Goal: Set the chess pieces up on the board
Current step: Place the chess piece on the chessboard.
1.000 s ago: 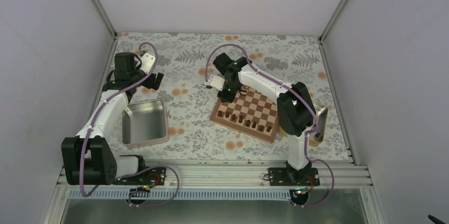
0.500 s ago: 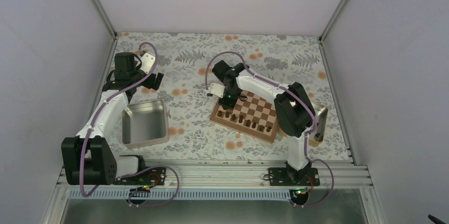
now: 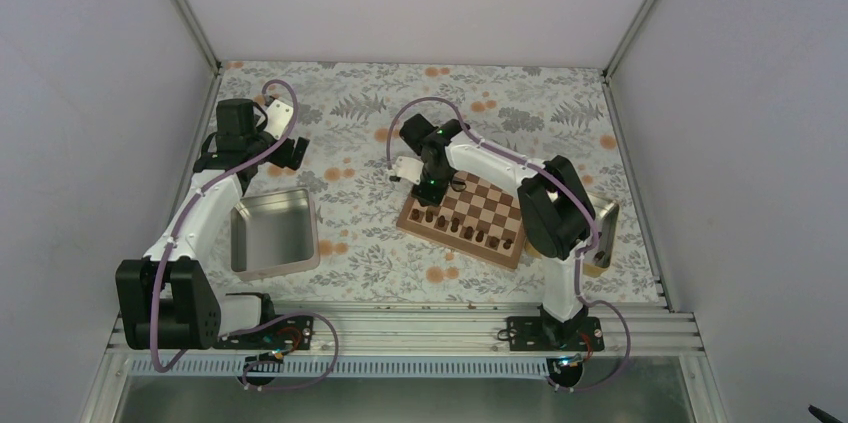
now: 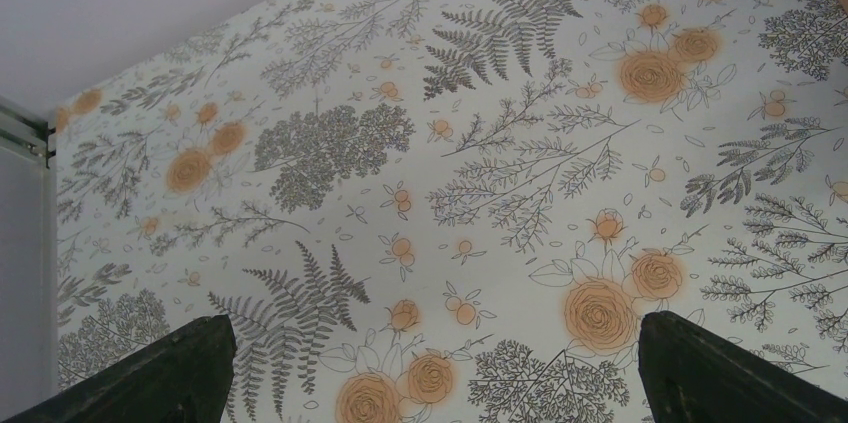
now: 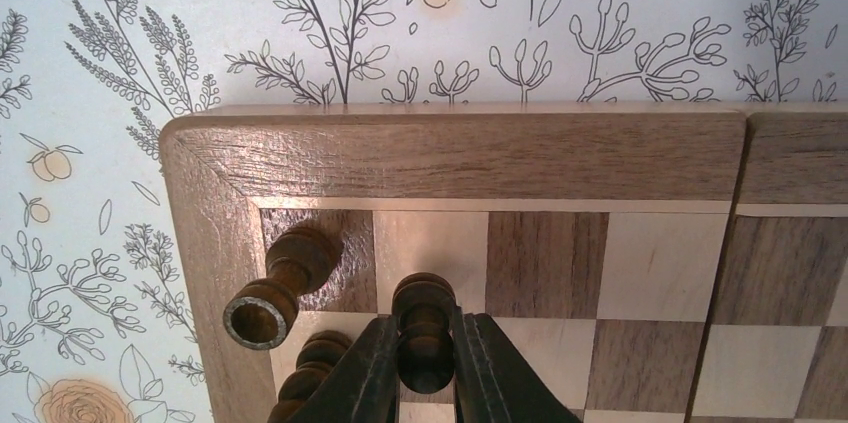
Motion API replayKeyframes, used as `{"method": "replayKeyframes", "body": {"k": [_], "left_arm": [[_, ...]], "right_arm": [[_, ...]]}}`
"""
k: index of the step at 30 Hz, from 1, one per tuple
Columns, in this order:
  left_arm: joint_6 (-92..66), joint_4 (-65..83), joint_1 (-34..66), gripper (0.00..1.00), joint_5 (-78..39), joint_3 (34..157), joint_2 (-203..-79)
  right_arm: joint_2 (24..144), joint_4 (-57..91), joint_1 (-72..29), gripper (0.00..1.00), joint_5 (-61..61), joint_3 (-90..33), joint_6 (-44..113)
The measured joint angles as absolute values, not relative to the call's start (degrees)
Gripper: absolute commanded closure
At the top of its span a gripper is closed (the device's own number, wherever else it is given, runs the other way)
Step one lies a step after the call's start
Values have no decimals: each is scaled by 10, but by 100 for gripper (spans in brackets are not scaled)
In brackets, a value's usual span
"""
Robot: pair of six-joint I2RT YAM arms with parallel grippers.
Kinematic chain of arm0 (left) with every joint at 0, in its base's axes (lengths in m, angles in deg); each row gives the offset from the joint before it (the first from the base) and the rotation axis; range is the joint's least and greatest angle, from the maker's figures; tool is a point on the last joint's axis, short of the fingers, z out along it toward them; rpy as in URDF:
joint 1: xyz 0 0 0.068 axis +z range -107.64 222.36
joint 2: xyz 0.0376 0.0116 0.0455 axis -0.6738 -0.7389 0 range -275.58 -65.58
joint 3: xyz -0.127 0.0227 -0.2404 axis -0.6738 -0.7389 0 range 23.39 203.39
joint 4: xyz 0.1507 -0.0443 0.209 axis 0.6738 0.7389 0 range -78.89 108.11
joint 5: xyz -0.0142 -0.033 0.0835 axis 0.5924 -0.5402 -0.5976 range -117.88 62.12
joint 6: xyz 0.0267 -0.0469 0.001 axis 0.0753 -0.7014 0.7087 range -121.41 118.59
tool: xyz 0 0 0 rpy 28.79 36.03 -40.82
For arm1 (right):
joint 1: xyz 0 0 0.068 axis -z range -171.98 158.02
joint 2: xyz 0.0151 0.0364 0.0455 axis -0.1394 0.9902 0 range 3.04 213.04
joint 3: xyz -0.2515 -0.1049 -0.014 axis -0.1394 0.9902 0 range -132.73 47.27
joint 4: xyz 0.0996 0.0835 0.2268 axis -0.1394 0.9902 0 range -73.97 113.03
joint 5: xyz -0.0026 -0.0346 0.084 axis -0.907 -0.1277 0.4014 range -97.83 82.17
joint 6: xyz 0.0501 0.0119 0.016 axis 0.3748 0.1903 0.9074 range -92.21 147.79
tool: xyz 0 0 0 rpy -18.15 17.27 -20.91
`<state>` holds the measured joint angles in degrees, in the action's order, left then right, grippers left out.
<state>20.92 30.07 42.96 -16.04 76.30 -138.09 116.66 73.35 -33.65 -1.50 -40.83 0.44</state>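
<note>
I have a few chess pieces (image 3: 466, 231) on the board (image 5: 480, 153), my right gripper (image 5: 428, 363) pinches another piece (image 5: 424, 328) near its corner, my left gripper (image 4: 435, 373) is spread wide, and many squares are bare.

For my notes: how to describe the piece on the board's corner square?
On the chessboard, find the corner in the right wrist view. The dark piece on its corner square, beside the held piece in the right gripper, alone shows a flat, pale-rimmed round end.

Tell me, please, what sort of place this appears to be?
Probably a lab robot workcell: plain pale enclosure walls, a left arm and right arm bolted to a metal rail, and a square wooden chessboard staged on a floral-print table cover.
</note>
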Motion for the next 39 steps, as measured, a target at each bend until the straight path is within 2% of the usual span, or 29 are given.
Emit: {"method": "replayKeyframes", "body": {"k": [28,35,39], "left_arm": [[209,301,430,0,-160,763,-1381],[209,301,430,0,-160,763,-1380],[210,301,430,0,-161,763,-1380]], "right_arm": [[1164,734,-337,80,-19,-424,4],[1074,744,-316,80,-26,-421,4],[976,740,-236,79,-31,-384,4]]}}
